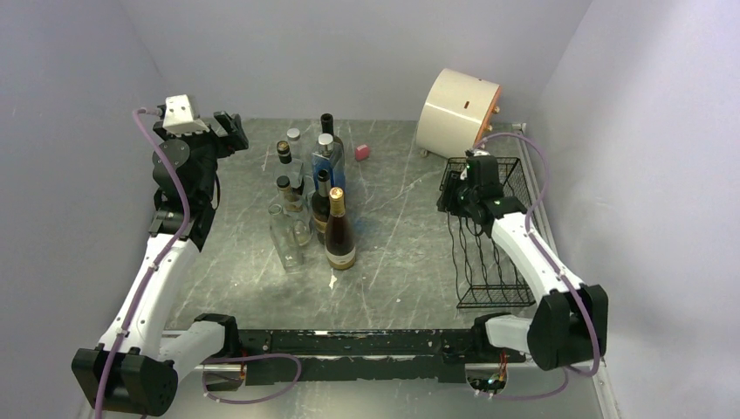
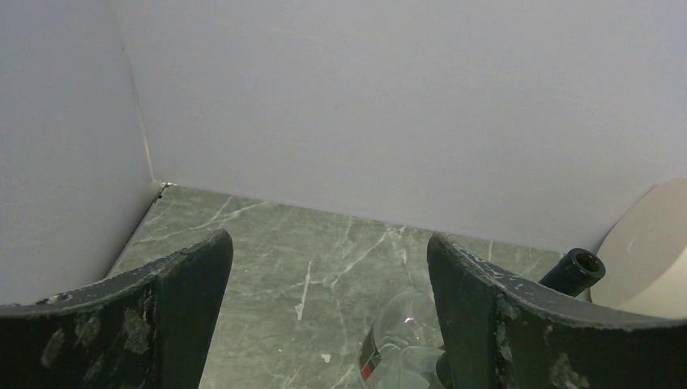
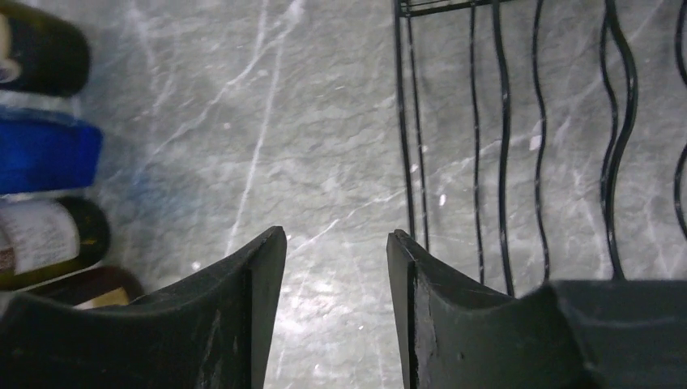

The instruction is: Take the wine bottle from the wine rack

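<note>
Grey marbled table point(image 3: 324, 121) lies under my right end effector point(image 3: 336, 243), fingers apart and empty, wine rack point(image 3: 502, 162) just right. My left end effector point(image 2: 328, 251) is likewise spread; overhead shows the bottles point(image 1: 339, 229) standing upright.

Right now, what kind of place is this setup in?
Probably a robot lab test cell: plain white walls box in a marble-look table, a left arm and right arm are mounted at its near edge, and bottles plus a wine rack stand like props.

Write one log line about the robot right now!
wine rack: no bottle seen | bottles: standing mid-table | left jaws: open, empty, raised | right jaws: open, empty, by rack edge
</note>
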